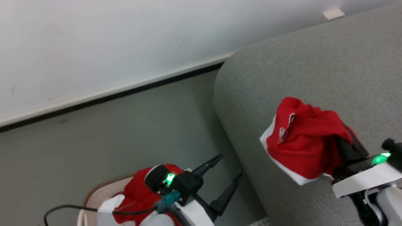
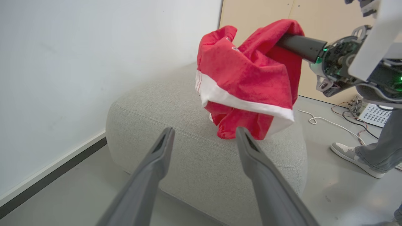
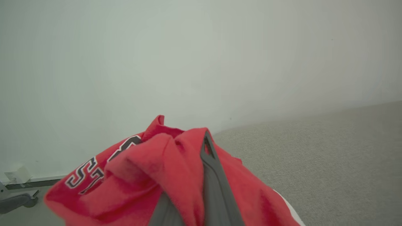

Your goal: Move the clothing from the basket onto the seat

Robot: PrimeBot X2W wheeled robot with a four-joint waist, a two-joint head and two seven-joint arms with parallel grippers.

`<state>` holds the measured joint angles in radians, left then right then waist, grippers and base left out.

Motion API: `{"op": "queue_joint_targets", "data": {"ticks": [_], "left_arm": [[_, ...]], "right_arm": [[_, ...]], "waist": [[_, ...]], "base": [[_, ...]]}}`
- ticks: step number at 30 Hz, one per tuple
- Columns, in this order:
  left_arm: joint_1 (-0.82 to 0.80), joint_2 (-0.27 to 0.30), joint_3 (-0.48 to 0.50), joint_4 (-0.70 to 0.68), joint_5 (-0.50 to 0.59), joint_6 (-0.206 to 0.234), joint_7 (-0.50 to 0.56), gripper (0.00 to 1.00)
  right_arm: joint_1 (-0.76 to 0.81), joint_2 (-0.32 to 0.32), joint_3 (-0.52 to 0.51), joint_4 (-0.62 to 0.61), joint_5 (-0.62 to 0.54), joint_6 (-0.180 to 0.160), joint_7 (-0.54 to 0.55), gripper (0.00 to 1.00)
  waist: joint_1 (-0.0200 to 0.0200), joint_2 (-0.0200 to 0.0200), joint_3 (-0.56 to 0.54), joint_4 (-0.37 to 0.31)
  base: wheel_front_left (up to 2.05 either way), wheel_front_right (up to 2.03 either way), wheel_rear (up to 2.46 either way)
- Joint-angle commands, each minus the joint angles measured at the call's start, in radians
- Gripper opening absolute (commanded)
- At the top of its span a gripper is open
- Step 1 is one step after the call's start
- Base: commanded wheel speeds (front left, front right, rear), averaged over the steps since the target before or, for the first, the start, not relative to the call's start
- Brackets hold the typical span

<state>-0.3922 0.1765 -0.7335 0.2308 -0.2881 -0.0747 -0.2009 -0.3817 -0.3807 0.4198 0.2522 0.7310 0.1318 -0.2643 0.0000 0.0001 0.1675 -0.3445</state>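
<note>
My right gripper [image 1: 340, 141] is shut on a bright red garment with white trim [image 1: 301, 142], holding it bunched just above the light grey sofa [image 1: 314, 72]. The left wrist view shows that garment [image 2: 248, 78] hanging over the sofa's rounded end [image 2: 188, 125], its lowest fold close to the fabric. Red cloth with dark lettering [image 3: 150, 175] drapes over one of my right fingers [image 3: 213, 179]. My left gripper [image 1: 230, 169] stands open and empty above the floor beside the sofa. More red clothing [image 1: 138, 191] lies in the cream basket with the brown rim [image 1: 97, 191], partly hidden by my left arm.
A white wall with a dark baseboard [image 1: 110, 94] runs behind the grey floor. A person's shoe and trouser leg [image 2: 361, 153] stand by the sofa's far side, near cables [image 2: 333, 124] and a white device [image 2: 375, 114] on the floor.
</note>
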Motion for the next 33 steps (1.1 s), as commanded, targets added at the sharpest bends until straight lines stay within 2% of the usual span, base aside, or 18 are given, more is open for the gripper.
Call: {"op": "queue_joint_targets", "data": {"ticks": [1, 8, 14, 18, 22, 23, 24, 27, 28, 29, 30, 33], "left_arm": [[-0.024, 0.004, -0.004, 0.0, 0.016, -0.005, 0.003, 1.0], [-0.171, 0.02, -0.034, -0.024, 0.066, -0.029, 0.024, 1.0], [-0.324, 0.032, -0.049, -0.057, 0.099, -0.043, 0.035, 1.0], [-0.408, 0.036, -0.052, -0.07, 0.114, -0.048, 0.032, 1.0], [-0.447, 0.033, -0.046, -0.067, 0.115, -0.047, 0.022, 1.0], [-0.456, 0.029, -0.041, -0.056, 0.111, -0.043, 0.013, 1.0], [-0.456, 0.029, -0.041, -0.056, 0.111, -0.043, 0.013, 1.0], [-0.445, 0.018, -0.04, -0.042, 0.098, -0.038, -0.004, 1.0], [-0.439, 0.018, -0.042, -0.034, 0.094, -0.035, -0.007, 1.0], [-0.427, 0.02, -0.042, -0.021, 0.089, -0.032, -0.017, 1.0], [-0.427, 0.02, -0.042, -0.021, 0.089, -0.032, -0.017, 1.0], [-0.397, 0.035, -0.032, 0.003, 0.07, -0.03, -0.037, 1.0]], "right_arm": [[0.0, 0.0, -0.025, -0.008, -0.007, -0.002, 0.0, 0.0], [-0.14, -0.024, -0.214, 0.025, -0.001, -0.002, 0.007, 0.0], [-0.369, -0.072, -0.434, 0.099, -0.042, -0.002, 0.07, 0.0], [-0.535, -0.106, -0.579, 0.196, -0.1, -0.002, 0.113, 0.0], [-0.641, -0.127, -0.668, 0.306, -0.176, -0.002, 0.121, 0.0], [-0.684, -0.122, -0.715, 0.383, -0.236, -0.002, 0.098, 0.0], [-0.684, -0.122, -0.715, 0.383, -0.236, -0.002, 0.098, 0.0], [-0.712, -0.093, -0.768, 0.483, -0.31, -0.002, 0.056, 0.01], [-0.712, -0.085, -0.779, 0.509, -0.336, -0.002, 0.043, 0.23], [-0.696, -0.062, -0.791, 0.55, -0.383, -0.002, 0.021, 1.0], [-0.696, -0.062, -0.791, 0.55, -0.383, -0.002, 0.021, 1.0], [-0.63, 0.0, -0.809, 0.542, -0.444, -0.002, -0.001, 1.0]], "waist": [[0.0, -0.0001, 0.064, -0.012], [0.0, -0.0001, 0.279, 0.058], [0.0, -0.0001, 0.479, 0.135], [0.0, -0.0001, 0.583, 0.174], [0.0, -0.0001, 0.635, 0.2], [0.0, -0.0001, 0.654, 0.213], [0.0, -0.0001, 0.654, 0.213], [0.0, -0.0001, 0.659, 0.224], [0.0, -0.0001, 0.657, 0.225], [0.0, -0.0001, 0.647, 0.223], [0.0, -0.0001, 0.647, 0.223], [0.0, -0.0001, 0.599, 0.206]], "base": [[0.0, 0.0, 0.0], [0.0, 0.0, 0.0], [0.0, 0.0, 0.0], [0.0, 0.0, 0.0], [0.0, 0.0, 0.0], [0.0, 0.0, 0.0], [0.0, 0.0, 0.0], [0.0, 0.0, 0.0], [0.0, 0.0, 0.0], [0.0, 0.0, 0.0], [0.0, 0.0, 0.0], [0.0, 0.0, 0.0]]}}
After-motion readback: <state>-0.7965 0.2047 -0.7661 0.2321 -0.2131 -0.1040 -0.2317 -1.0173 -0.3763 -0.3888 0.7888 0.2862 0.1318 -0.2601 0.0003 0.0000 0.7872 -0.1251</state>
